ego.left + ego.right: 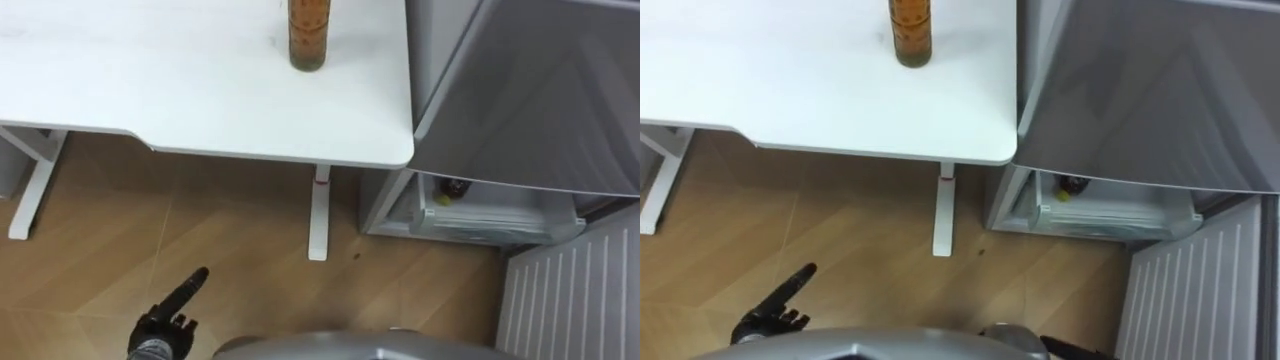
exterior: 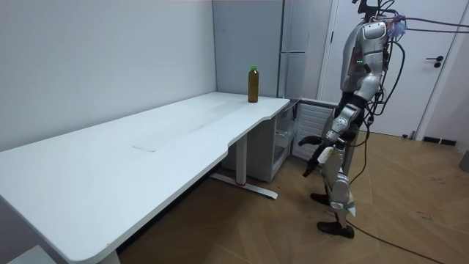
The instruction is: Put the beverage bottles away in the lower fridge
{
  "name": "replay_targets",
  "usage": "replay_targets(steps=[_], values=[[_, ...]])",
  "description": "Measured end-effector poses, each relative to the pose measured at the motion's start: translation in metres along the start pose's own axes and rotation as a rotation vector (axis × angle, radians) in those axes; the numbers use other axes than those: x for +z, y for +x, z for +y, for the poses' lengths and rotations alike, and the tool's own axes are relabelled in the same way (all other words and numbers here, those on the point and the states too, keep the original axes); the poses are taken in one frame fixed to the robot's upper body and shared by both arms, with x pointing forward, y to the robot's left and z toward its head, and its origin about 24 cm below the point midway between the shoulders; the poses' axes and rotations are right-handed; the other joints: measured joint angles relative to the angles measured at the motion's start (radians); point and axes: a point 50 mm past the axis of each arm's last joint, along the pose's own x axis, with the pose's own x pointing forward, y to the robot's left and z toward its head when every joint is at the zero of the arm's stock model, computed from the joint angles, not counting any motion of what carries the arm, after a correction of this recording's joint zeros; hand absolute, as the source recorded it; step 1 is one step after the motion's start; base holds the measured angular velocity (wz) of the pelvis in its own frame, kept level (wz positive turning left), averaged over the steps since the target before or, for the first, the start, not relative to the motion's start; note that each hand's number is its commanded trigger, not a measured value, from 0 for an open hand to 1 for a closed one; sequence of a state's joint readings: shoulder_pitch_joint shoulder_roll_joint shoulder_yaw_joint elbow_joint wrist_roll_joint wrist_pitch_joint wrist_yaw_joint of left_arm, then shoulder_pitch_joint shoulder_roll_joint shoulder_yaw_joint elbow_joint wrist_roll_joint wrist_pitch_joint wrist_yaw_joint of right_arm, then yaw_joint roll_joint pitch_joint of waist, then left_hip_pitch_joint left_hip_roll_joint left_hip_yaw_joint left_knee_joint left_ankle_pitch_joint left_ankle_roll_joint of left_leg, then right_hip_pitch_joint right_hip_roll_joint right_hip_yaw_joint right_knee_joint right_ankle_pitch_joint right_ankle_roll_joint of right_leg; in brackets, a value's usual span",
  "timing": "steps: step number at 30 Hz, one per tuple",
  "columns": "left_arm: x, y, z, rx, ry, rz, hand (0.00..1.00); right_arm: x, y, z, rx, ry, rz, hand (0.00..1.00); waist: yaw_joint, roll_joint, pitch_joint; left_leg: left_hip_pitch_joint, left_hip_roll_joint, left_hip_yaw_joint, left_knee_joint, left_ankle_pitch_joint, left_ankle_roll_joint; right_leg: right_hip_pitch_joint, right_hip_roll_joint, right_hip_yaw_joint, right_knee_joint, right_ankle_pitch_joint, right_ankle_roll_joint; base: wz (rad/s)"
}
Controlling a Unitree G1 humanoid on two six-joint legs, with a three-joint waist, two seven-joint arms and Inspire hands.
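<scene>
Starting with the left eye view, one amber bottle (image 1: 306,40) stands upright at the top centre on the single white table (image 1: 150,90), its top cut off by the frame edge. One grey fridge (image 1: 530,90) fills the upper right, and its lower compartment (image 1: 480,215) is open with the ribbed door (image 1: 575,295) swung out at the lower right. Inside that compartment sits one small dark-topped item (image 1: 455,186), too small to name. At the lower left the left hand (image 1: 172,312) hangs over the wood floor (image 1: 260,230) and holds nothing. One finger reaches forward and the others are loosely bent. The right eye view gives the same layout. It adds a dark sliver at the bottom edge, right of centre, that seems to be the right hand (image 1: 1070,349); how its fingers are set I cannot tell. The room view alone shows the bottle's green cap (image 2: 253,67) and the whole table running to the lower left. The robot stands upright right of centre, near the table's far corner and the fridge, arms bent low in front of it.
</scene>
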State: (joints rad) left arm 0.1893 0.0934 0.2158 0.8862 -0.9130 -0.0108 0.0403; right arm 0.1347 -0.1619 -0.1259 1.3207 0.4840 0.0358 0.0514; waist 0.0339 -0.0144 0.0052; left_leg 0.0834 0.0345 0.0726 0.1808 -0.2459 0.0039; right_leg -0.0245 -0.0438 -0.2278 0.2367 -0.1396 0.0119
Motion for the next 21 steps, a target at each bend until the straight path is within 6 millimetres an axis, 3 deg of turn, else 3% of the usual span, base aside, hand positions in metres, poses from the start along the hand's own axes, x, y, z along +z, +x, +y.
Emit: replay_targets(steps=[4, 9, 12, 16, 17, 21], values=[[0.025, 0.000, -0.020, 0.005, 0.037, -0.135, 0.00, 0.010, 0.001, 0.007, 0.008, -0.124, -0.044, 0.00, -0.001, 0.000, 0.0017, 0.014, 0.000, -0.006, 0.000, 0.000, 0.000, 0.017, 0.001, 0.001, -0.004, 0.000, 0.000, 0.03], [0.063, -0.015, -0.054, -0.067, 0.093, -0.345, 0.00, 0.016, 0.002, 0.016, 0.028, -0.205, -0.071, 0.00, 0.003, -0.012, -0.0004, 0.019, 0.002, -0.009, 0.000, 0.000, 0.000, 0.031, 0.006, 0.006, -0.020, 0.001, 0.001, 0.04], [0.088, -0.031, -0.077, -0.095, 0.174, -0.521, 0.00, 0.019, 0.002, 0.020, 0.041, -0.208, -0.094, 0.00, -0.001, -0.010, -0.0007, 0.017, 0.002, -0.020, 0.003, 0.000, 0.000, 0.031, 0.006, 0.000, -0.022, 0.000, 0.001, 0.04], [0.123, -0.069, -0.112, -0.178, 0.201, -0.786, 0.00, 0.022, 0.002, 0.024, 0.064, -0.214, -0.108, 0.00, 0.002, -0.008, -0.0001, 0.027, 0.005, -0.024, -0.001, -0.001, -0.002, 0.046, 0.010, -0.004, -0.032, 0.000, 0.001, 0.03], [0.129, -0.078, -0.118, -0.193, 0.222, -0.856, 0.00, 0.023, 0.002, 0.025, 0.072, -0.215, -0.113, 0.00, 0.000, 0.001, 0.0026, 0.034, 0.005, -0.028, -0.001, -0.001, -0.002, 0.053, 0.010, -0.004, -0.034, 0.000, 0.002, 0.00], [0.143, -0.102, -0.133, -0.234, 0.260, -1.006, 0.00, 0.026, 0.002, 0.027, 0.082, -0.224, -0.123, 0.00, -0.007, 0.002, 0.0028, 0.034, 0.004, -0.036, -0.001, -0.001, -0.002, 0.055, 0.009, -0.008, -0.036, -0.002, 0.004, 0.05]])
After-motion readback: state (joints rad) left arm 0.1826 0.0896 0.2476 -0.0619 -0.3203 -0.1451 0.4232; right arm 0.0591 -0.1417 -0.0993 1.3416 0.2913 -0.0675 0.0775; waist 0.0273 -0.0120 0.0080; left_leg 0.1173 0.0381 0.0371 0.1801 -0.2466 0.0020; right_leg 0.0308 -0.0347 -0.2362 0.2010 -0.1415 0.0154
